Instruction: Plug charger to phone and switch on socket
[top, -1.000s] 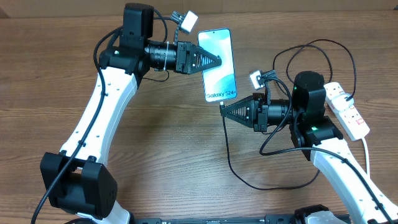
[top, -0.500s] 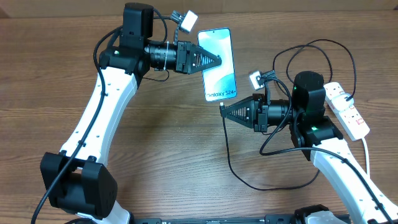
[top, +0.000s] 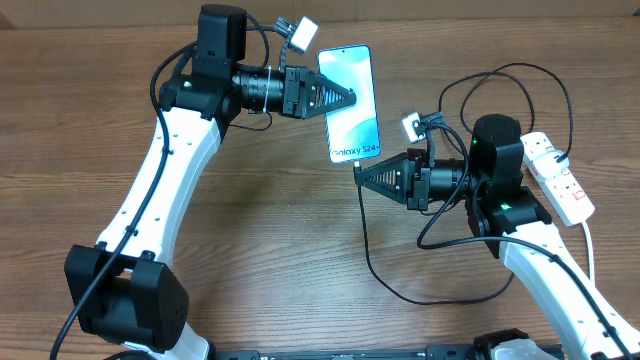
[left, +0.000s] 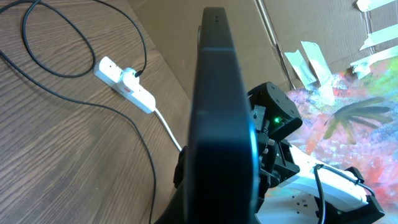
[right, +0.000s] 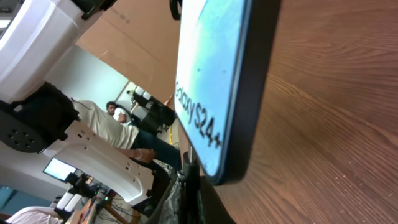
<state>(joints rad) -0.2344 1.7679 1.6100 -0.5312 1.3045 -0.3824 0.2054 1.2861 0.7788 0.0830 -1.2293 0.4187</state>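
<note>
**Wood-grain counter: phone gripped by its edge, plug poised at the port end**

The left end effector (top: 345, 98) is clenched on the phone (top: 352, 103) at one long edge, near mid-length, with the lettered end toward the right arm. The right end effector (top: 362, 176) is clenched on the charger (top: 368, 262) at its plug, with the tip just beside that short edge; whether they touch cannot be told. The phone probably handles as light, rigid and slick, so an edge grip suits it. The cable is limp, and only its stiff plug gives control. Farther right, the socket (top: 560, 178) lies on the counter (top: 260, 220), well apart.
</note>
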